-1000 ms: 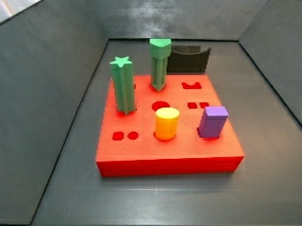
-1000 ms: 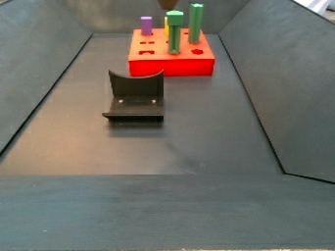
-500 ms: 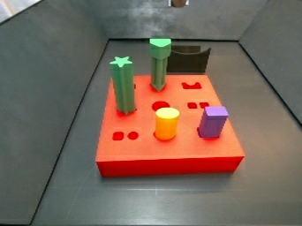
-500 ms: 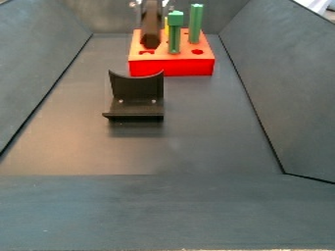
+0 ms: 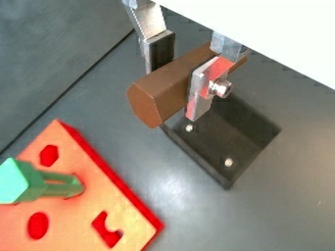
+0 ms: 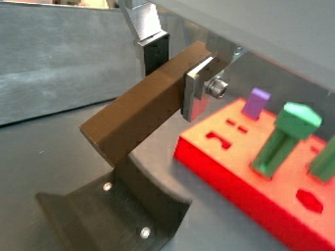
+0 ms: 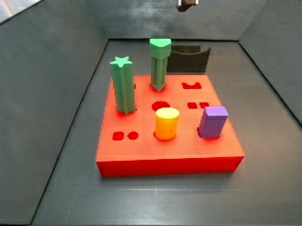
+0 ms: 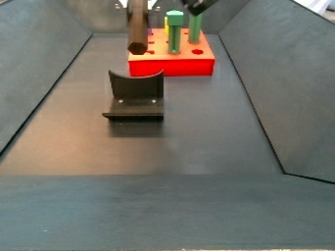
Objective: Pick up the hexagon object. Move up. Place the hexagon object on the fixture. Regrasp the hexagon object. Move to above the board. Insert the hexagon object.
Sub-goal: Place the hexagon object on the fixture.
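Note:
My gripper [image 5: 181,67] is shut on the hexagon object [image 5: 160,94], a long brown hexagonal bar gripped near one end. Both wrist views show it, and in one the gripper [image 6: 177,71] holds the bar [image 6: 131,127] slanting down over the fixture [image 6: 120,211]. In a side view the bar [image 8: 136,29] hangs high above the floor, between the fixture [image 8: 135,96] and the red board [image 8: 170,61]. The gripper [image 8: 133,4] is at that frame's top edge. In a side view only a bit of the gripper [image 7: 185,3] shows, above the fixture [image 7: 189,60].
The red board [image 7: 177,150] carries a green star post [image 7: 123,84], a green post [image 7: 160,64], a yellow cylinder [image 7: 167,123] and a purple block [image 7: 213,121]. Grey walls slope up around the dark floor.
The gripper has come into the side views from above with the brown bar. In the last half second it shifted from over the board toward the fixture.

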Motion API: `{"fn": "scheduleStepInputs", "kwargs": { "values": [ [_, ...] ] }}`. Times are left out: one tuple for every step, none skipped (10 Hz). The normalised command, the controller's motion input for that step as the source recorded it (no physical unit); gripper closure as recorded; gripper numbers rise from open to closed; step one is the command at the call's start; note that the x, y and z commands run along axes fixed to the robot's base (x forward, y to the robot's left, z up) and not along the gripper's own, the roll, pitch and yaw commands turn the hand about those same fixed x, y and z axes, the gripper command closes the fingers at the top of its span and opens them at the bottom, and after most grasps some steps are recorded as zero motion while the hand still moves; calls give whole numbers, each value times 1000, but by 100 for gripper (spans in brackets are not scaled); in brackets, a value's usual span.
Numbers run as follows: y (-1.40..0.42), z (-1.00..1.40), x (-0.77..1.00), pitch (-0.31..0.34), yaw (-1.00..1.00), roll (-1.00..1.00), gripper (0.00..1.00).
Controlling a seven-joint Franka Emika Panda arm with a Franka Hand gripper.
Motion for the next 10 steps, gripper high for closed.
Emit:
{"fn": "scheduleStepInputs", "kwargs": {
  "values": [
    [54,-23,201,144,-120,-1000,100],
    [52,-23,94,119,-135,-777,100],
    [51,-14,59,83,-140,-611,100],
    [47,-16,54,53,-137,-437,100],
    [31,-16,69,39,-122,-243,100],
    [131,-1000,130,211,-132,-1000,100],
    [136,-1000,132,202,-134,-1000,100],
    [140,-1000,150,197,-168,-893,100],
    [135,-1000,165,174,-184,-749,100],
    [135,-1000,175,122,-199,-540,100]
  ]
}}
